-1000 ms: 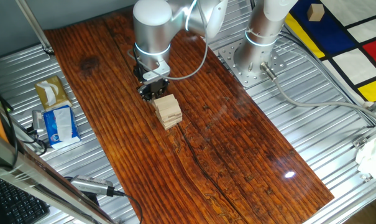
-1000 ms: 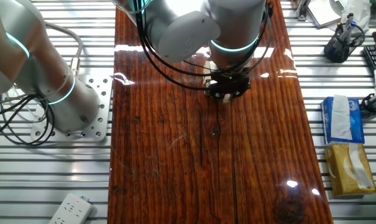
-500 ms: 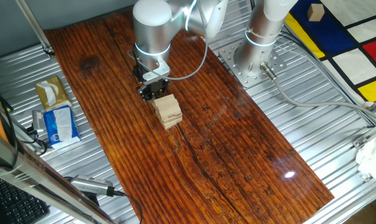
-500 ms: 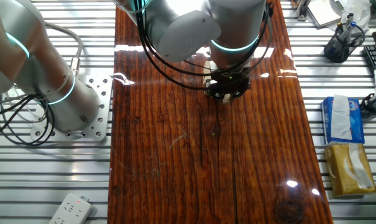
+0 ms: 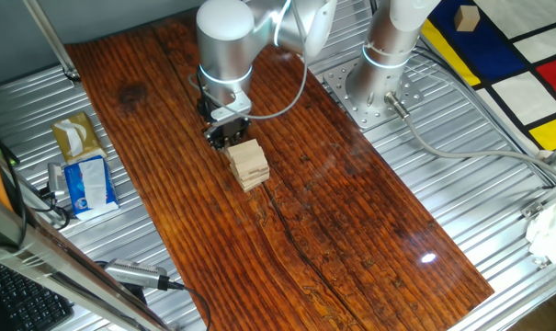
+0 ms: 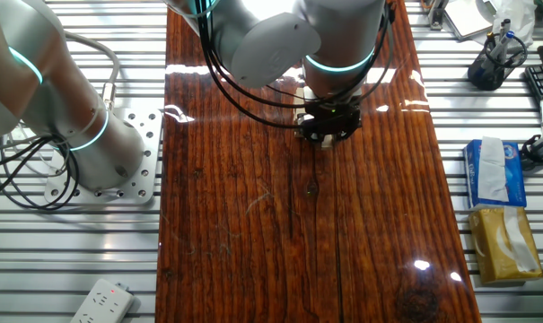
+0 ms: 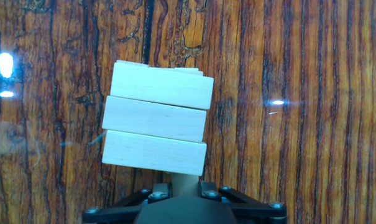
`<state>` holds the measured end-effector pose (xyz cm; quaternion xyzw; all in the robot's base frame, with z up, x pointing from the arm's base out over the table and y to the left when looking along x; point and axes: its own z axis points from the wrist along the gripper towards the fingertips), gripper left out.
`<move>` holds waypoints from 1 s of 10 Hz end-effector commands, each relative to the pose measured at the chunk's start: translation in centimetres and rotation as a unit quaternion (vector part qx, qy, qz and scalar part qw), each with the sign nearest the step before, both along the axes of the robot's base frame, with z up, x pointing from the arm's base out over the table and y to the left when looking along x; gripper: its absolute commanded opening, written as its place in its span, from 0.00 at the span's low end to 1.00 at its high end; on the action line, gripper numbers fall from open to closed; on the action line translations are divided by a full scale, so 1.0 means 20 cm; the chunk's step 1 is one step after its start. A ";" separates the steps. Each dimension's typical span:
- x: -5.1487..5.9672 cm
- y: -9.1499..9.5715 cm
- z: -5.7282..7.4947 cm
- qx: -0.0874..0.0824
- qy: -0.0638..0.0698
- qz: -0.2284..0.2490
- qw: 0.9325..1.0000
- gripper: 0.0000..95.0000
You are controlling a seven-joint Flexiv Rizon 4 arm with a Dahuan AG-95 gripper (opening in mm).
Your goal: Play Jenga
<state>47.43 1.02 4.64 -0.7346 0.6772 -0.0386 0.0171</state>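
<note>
**Gripper at the base of the Jenga tower**

We see the Jenga tower (image 5: 248,165) standing on the dark wooden table (image 5: 351,221), near its middle. The gripper (image 5: 226,134) sits low, just beside the tower on the side toward the table's far end. In the hand view, the top layer shows three pale blocks (image 7: 155,118) side by side — a narrow pale piece (image 7: 185,185) runs from under the tower down between the two fingers. We cannot tell whether the fingers clamp it; the other fixed view hides the tower behind the wrist (image 6: 329,85).
</note>
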 end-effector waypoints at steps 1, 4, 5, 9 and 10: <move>0.00 0.00 0.00 -0.001 -0.001 0.000 1.000 0.00; 0.00 0.00 0.00 0.004 -0.001 0.000 1.000 0.00; 0.00 0.00 0.00 0.004 -0.001 0.000 1.000 0.00; 0.00 0.00 -0.01 0.005 -0.001 0.000 1.000 0.00; 0.00 0.00 -0.01 0.004 -0.001 0.000 1.000 0.00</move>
